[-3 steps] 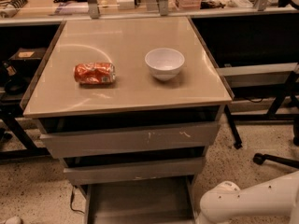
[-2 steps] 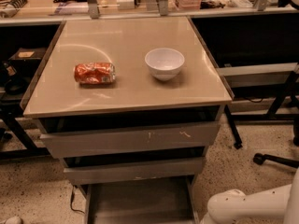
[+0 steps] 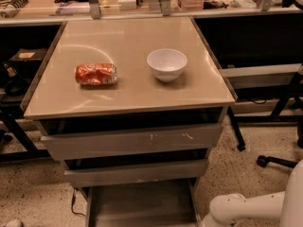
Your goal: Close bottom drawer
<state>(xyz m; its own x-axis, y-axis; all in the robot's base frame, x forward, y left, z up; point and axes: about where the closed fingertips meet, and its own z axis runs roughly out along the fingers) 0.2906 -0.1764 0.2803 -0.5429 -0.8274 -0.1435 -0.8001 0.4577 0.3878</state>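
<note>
1. Tan bench (image 3: 132,86) carries a can (image 3: 95,74) and a bowl (image 3: 166,64).
2. Beneath it, the bottom drawer (image 3: 142,203) is pulled out at floor level.
3. The arm (image 3: 246,208) is low right; the tool is out of frame, state unknown.
4. Likely approach step; next, push the front inward.

The bottom drawer (image 3: 142,205) is plain grey, as is the middle drawer (image 3: 135,172). The top drawer (image 3: 130,141) is grey with pale scratches right of centre. The tabletop (image 3: 128,96) is glossy beige. The crushed can (image 3: 95,74) on the left is red-orange, and the bowl (image 3: 166,64) on the right is white. The floor (image 3: 33,197) is speckled beige. The near-right arm (image 3: 246,209) is white, and its gripper is out of view.
</note>
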